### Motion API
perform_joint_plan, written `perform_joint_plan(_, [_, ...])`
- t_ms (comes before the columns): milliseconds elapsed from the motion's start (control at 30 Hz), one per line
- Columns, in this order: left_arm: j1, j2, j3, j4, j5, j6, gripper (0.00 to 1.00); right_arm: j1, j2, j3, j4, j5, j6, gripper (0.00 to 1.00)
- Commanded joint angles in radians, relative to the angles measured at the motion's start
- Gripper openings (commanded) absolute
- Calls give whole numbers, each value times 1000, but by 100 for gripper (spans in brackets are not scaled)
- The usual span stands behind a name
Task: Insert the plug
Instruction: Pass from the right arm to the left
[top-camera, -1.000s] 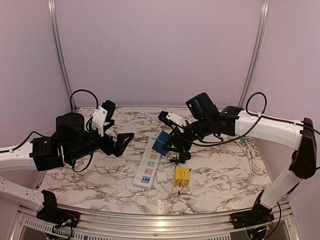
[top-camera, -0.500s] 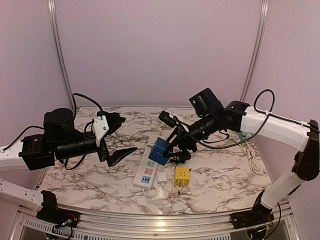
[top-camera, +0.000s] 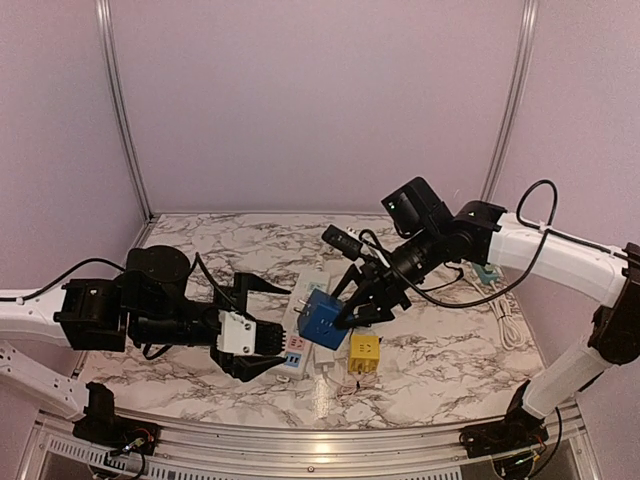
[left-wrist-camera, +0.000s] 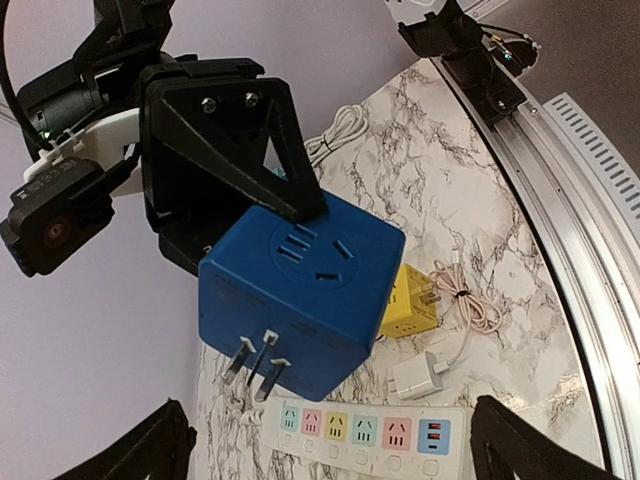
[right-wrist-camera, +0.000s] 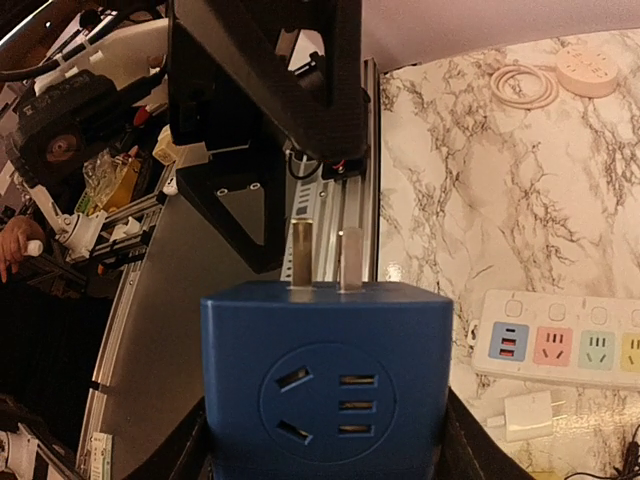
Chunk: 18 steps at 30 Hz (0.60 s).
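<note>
While my left claw (top-camera: 258, 325) hangs wide open and empty over the table (top-camera: 450, 350), the white power strip (top-camera: 297, 345) lies flat beside its tips. Just above the strip, my right claw (top-camera: 345, 303) grips the blue cube plug (top-camera: 325, 318) in the air, prongs bare. A yellow cube (top-camera: 363, 350) sits on the table just right of the strip.

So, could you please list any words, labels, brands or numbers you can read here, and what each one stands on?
No text is readable anywhere.
On the blue cube-shaped plastic socket adapter: only socket slots, no print visible.
On the long white plastic power strip: coloured socket panels, any marks too small to read.
On the yellow plastic cube adapter and the small white plastic charger: nothing legible.
</note>
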Motion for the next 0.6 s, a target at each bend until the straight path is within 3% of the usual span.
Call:
perform_joint_plan(0, [-34, 31, 36, -24, -20, 88, 99, 16, 1, 13, -15, -74, -23, 37])
perform_joint_plan(367, [-57, 59, 35, 68, -19, 129, 99, 101, 74, 45, -82, -82, -81, 37])
perform_joint_plan(567, [-60, 96, 56, 36, 25, 122, 99, 121, 100, 61, -66, -99, -74, 37])
